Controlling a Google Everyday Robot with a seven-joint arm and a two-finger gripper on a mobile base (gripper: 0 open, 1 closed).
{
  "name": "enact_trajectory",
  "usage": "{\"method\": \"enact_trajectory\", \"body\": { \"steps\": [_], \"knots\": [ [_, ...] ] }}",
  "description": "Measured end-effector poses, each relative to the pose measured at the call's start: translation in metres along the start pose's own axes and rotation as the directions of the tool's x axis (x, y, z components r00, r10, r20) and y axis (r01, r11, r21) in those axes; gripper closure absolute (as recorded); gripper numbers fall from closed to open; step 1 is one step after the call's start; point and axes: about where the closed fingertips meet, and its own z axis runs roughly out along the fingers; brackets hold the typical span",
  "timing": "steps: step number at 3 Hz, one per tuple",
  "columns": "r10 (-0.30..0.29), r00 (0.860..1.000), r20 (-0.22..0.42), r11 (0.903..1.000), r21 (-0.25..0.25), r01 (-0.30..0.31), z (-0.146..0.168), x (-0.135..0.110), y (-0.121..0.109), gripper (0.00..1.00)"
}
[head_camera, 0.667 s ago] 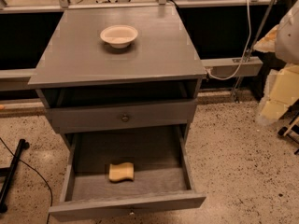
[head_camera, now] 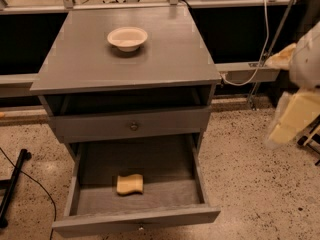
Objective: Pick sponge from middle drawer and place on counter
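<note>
- While our gripper (head_camera: 294, 115) hangs far right, off the cabinet, the counter (head_camera: 165, 64) tops the scene.
- Drawer (head_camera: 160, 166) stands pulled out.
- Gripper: open and holding nothing.
- Bowl (head_camera: 128, 37) sits on the counter.
- Sponge (head_camera: 130, 184) lies on the drawer floor, front-centre.

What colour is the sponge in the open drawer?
Pale yellow sponge, clearest in the camera view; the gripper is at the right edge.

The counter (head_camera: 165, 59) is matt grey wood. The sponge (head_camera: 130, 184) looks soft and matt. The gripper (head_camera: 295, 116), at the right edge, looks like pale plastic.
</note>
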Motion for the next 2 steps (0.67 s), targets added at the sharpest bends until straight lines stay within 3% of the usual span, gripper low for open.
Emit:
{"method": "enact_trajectory", "body": {
  "steps": [1, 2],
  "knots": [
    [0.071, 0.988, 0.136, 0.9972, -0.032, -0.067, 0.046, 0.018, 0.039, 0.0],
    [0.129, 0.951, 0.281, 0.9913, -0.059, -0.117, 0.101, 0.007, 0.058, 0.0]
  ]
}}
